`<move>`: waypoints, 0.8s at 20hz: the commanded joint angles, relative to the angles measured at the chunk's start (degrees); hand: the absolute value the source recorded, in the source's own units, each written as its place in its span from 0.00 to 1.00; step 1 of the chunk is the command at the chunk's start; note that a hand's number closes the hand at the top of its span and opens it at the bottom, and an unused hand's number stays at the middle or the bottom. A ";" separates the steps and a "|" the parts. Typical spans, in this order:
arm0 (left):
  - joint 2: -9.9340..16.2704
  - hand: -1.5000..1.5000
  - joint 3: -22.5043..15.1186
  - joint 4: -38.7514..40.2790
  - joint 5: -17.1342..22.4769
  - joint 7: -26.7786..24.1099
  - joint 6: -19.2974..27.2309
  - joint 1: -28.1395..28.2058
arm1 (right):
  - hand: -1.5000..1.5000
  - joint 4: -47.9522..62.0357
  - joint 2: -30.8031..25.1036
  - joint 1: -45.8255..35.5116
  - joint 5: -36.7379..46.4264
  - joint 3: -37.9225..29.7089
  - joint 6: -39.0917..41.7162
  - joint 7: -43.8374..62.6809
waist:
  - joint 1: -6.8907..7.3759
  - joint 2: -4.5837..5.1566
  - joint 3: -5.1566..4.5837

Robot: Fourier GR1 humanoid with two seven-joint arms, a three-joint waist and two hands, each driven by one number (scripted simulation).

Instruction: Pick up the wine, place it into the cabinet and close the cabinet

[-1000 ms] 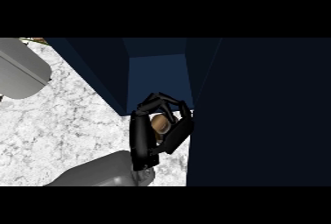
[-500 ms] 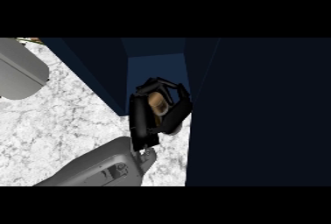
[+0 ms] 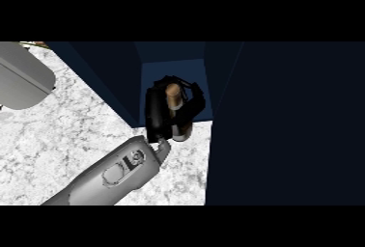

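1. At the far left edge sits a grey forearm (image 3: 21,77), one only, cut off by the frame; no hand shows on it, so I cannot say which arm it is or how its hand stands.
2. The marble counter (image 3: 64,140) runs below it, bare where it shows.
3. One hand (image 3: 158,113) is at work, black, at the end of the grey forearm rising from the lower edge. Which of the robot's hands it is I cannot tell. Its fingers are curled round the wine (image 3: 174,96), clamped on it.
4. There is one wine bottle. Its tan top points up, its base (image 3: 180,136) down, so the long axis runs roughly upright.
5. The bottle is at the mouth of the cabinet's dark blue opening. The coming move, I judge, is straight ahead.
6. On the right stands one broad dark panel (image 3: 285,120), probably the open door, just beside the hand.
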 commanded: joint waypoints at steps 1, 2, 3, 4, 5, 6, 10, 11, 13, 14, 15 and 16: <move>-1.28 1.00 5.15 6.13 4.63 -8.82 -9.84 1.60 | 0.00 0.63 -0.28 -0.98 -1.10 -1.80 -0.30 -0.53 | 0.66 -0.07 0.03; -4.59 1.00 5.10 7.80 4.35 -12.91 -8.27 4.17 | 0.00 -0.74 -0.71 0.45 -1.10 -0.68 0.82 0.11 | 0.11 -0.03 -0.03; -4.90 1.00 7.12 10.58 5.20 -14.21 -10.34 1.99 | 0.00 -0.55 -0.38 0.18 -0.68 -0.66 -0.13 0.59 | -0.19 0.06 -0.02; -6.38 1.00 7.26 12.69 5.64 -17.58 -11.86 3.77 | 0.00 0.16 -0.44 0.28 0.02 -0.69 0.77 -0.45 | 0.40 -0.11 0.05; -5.18 1.00 10.58 14.11 8.10 -18.27 -15.22 2.79 | 0.00 -0.68 -0.94 0.16 -1.40 -0.98 0.47 0.65 | 0.33 -0.12 0.02; -6.91 1.00 10.29 15.69 7.81 -22.73 -15.93 4.98 | 0.00 1.01 -0.27 -0.81 -0.30 -0.89 0.07 -0.29 | 0.92 0.03 0.01; -9.80 1.00 16.74 25.59 11.62 -31.67 -23.77 3.92 | 0.00 1.86 -1.16 -0.02 -2.00 -3.26 1.03 -0.87 | 1.22 -0.49 0.18; -10.63 1.00 17.39 27.67 11.05 -35.63 -23.63 5.01 | 0.00 -1.41 -0.48 0.01 -1.26 -1.53 -1.24 1.63 | 1.14 -0.57 0.09; -10.72 1.00 19.39 32.01 12.51 -38.80 -26.80 2.97 | 0.00 -0.24 0.00 -0.26 -1.15 -1.80 -1.01 0.53 | 1.14 -0.65 0.18; -10.74 1.00 19.34 33.40 12.92 -39.76 -25.11 1.13 | 0.00 1.93 0.31 -0.21 -0.76 -1.61 0.63 -1.53 | -0.04 -0.15 0.20; -10.77 1.00 21.82 36.57 13.28 -41.81 -28.11 0.24 | 0.00 -0.26 -0.15 0.89 -1.90 -1.77 0.02 0.35 | 0.45 -0.57 0.19; -10.79 1.00 21.29 37.53 13.63 -44.49 -29.89 1.59 | 0.00 0.79 -0.92 -1.75 -0.60 -1.36 -0.36 0.74 | 0.67 -0.19 0.11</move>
